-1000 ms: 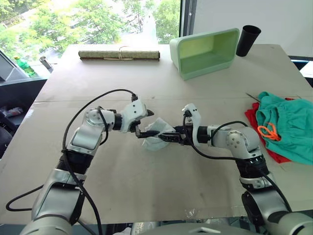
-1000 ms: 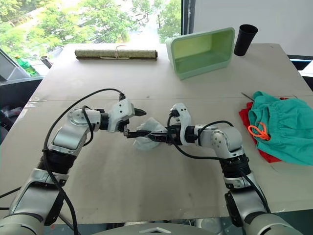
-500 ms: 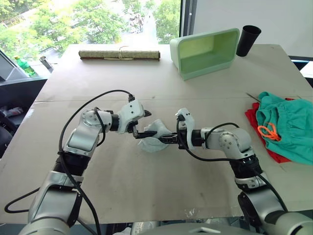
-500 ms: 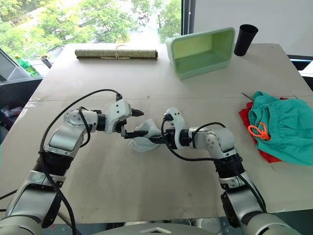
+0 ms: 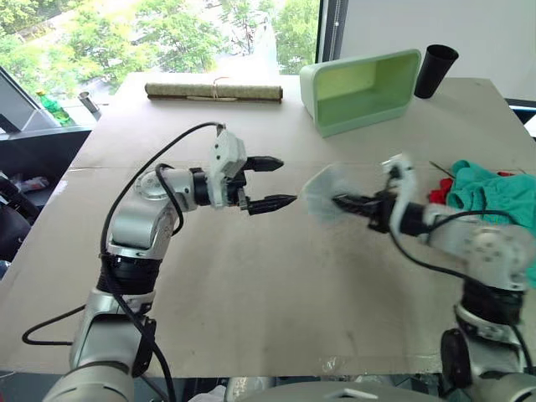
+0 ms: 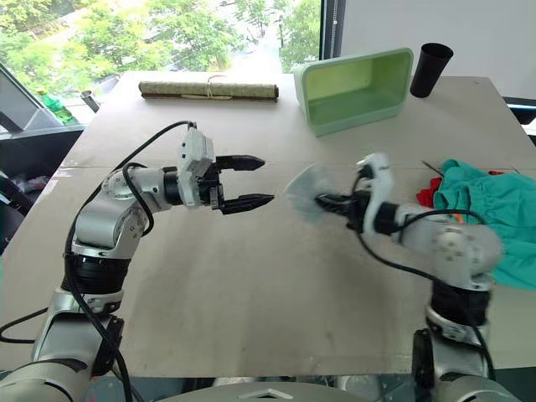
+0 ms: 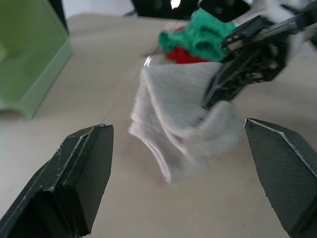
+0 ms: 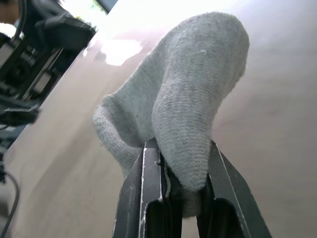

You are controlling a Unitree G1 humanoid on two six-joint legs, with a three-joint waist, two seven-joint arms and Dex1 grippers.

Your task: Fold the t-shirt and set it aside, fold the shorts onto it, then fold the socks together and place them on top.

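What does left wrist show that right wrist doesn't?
Left wrist alone: the green bin and the shorts lying on the t-shirt. Right wrist alone: a close look at the right gripper, its jaws shut on the socks at their folded end. Shared: the open left gripper, the socks, the right gripper holding them above the table, and the table itself.

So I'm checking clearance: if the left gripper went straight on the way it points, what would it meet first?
Probably the socks, held up by the right gripper directly ahead of the open left gripper; exact depth is unclear.
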